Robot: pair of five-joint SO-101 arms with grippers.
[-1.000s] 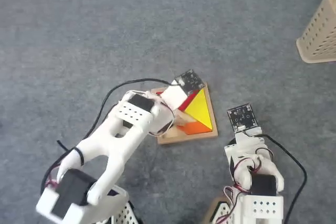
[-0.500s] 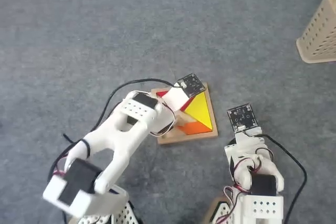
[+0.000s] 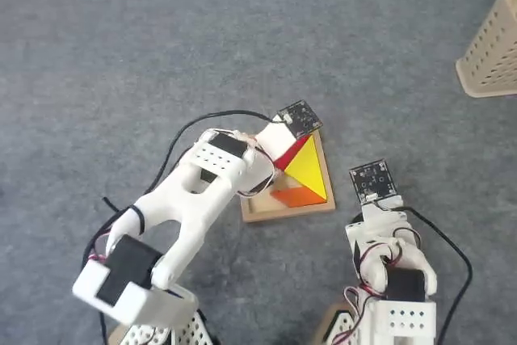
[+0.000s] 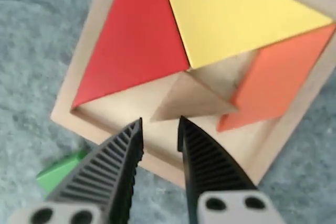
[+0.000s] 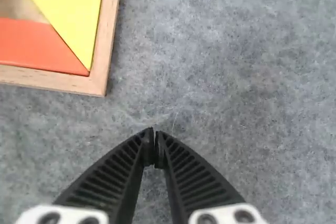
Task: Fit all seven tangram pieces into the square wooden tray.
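The square wooden tray holds a large red triangle, a large yellow triangle and an orange piece. A small wood-coloured triangle lies in the middle of the tray. A green piece lies on the carpet just outside the tray's edge. My left gripper hovers over the tray's bare part, its fingers slightly open with nothing between them. My right gripper is shut over the carpet, a short way off the tray's corner.
Grey carpet covers the whole table. A beige perforated basket stands at the far right edge. The left arm and its cable hang over the tray's left side.
The left arm has swung a little to the right and farther over the tray. The right arm has kept still.
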